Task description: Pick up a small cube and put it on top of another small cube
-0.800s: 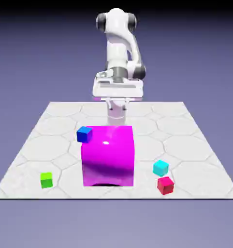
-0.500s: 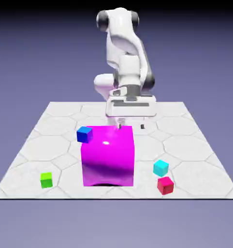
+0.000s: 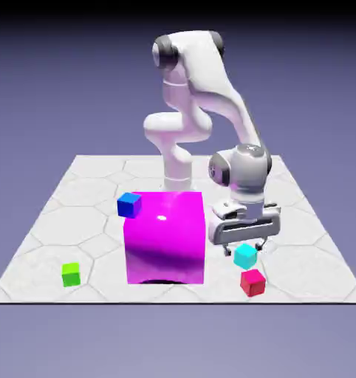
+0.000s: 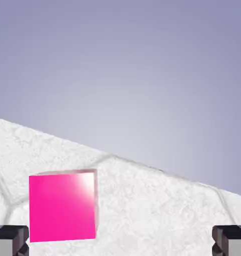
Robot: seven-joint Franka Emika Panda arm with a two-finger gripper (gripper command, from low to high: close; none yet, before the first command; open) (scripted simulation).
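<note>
- Red cube (image 3: 252, 283) sits on the bench (image 3: 299, 277), out toward 4 o'clock from the bench's middle in the exterior view and near its front edge.
- My pincer (image 3: 244, 249) is spread wide, with nothing between its fingertips; the hand view shows the two tips well apart, along the bottom at 7 and 5 o'clock.
- I have the pincer above the bench at about 12 o'clock from the red cube, apart from it.
- Cyan cube (image 3: 245, 256) lies just beside the red cube, on its 12 o'clock side, and shows in front of my open fingertips; I can't tell how much height separates them from it.
- Green cube (image 3: 71, 275) is on the bench at 8 o'clock, well apart from the red cube, with nothing stacked on it.
- Big magenta cube (image 3: 166, 240) stands between the green cube and the red cube, close to the bench's middle.
- Blue cube (image 3: 129, 205) shows over the big magenta cube's corner at 10 o'clock; I can't tell whether the two touch.
- In my hand view, a bright pink-red face, which I read as the red cube, sits at 7 o'clock, inward of the nearer fingertip.
- I also see the bench's edge slanting from 9 down to 4 o'clock there, with the pale blue-violet backdrop (image 4: 120, 60) beyond.
</note>
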